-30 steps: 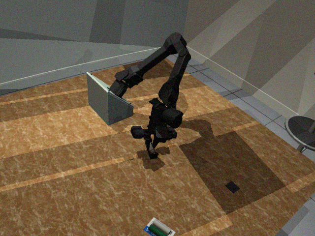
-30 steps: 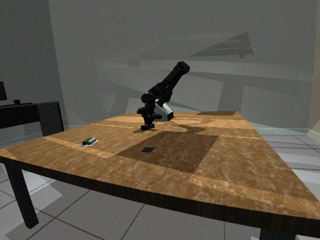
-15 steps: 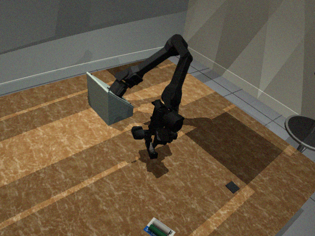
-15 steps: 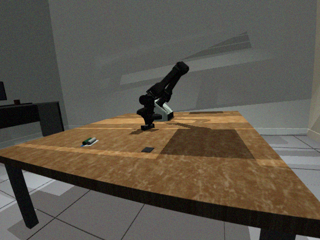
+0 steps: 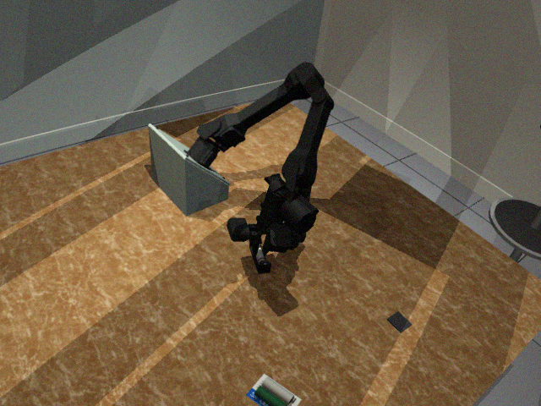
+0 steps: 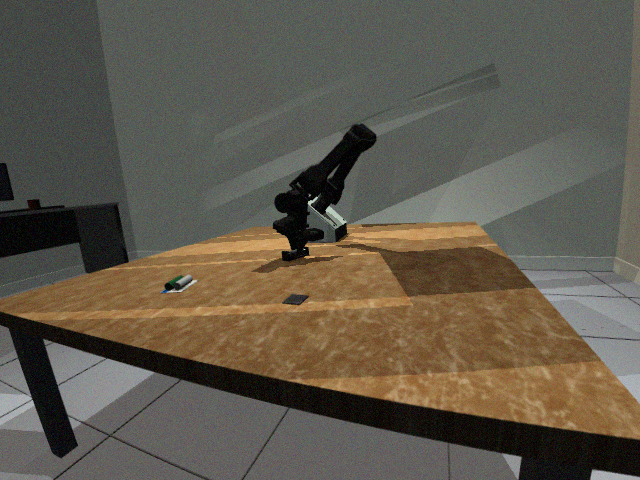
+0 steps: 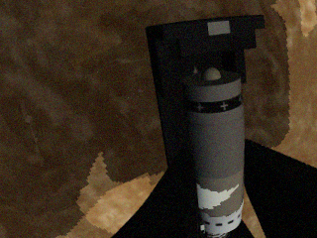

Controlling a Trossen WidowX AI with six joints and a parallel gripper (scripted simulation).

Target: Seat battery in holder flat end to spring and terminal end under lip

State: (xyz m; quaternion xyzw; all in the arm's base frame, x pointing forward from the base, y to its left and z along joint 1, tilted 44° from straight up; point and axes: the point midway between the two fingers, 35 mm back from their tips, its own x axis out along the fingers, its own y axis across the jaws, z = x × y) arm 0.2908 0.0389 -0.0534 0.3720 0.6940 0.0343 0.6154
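A grey battery point(image 7: 216, 139) point(image 5: 260, 254) has a ring of plus marks near its round terminal. My gripper point(image 7: 214, 154) point(image 5: 259, 248) is shut on it, with dark fingers on both sides. The black holder point(image 7: 198, 45) point(image 5: 263, 268) point(image 6: 286, 255) lies around and below the battery on the table. In the wrist view the terminal end stands just short of the lip, its end face showing, so the battery looks tilted with that end raised. The flat end is low in the view, near a bit of the spring point(image 7: 223, 234); whether they touch is unclear.
A white and blue card point(image 5: 265, 376) point(image 6: 185, 289) bears a green cylinder point(image 5: 270, 395) point(image 6: 172, 283) and a grey cylinder point(image 5: 277, 388) point(image 6: 184, 281). A dark square point(image 5: 399, 321) point(image 6: 295, 299) lies apart. A pale wedge-shaped block point(image 5: 168, 174) point(image 6: 338, 233) stands at the arm's base.
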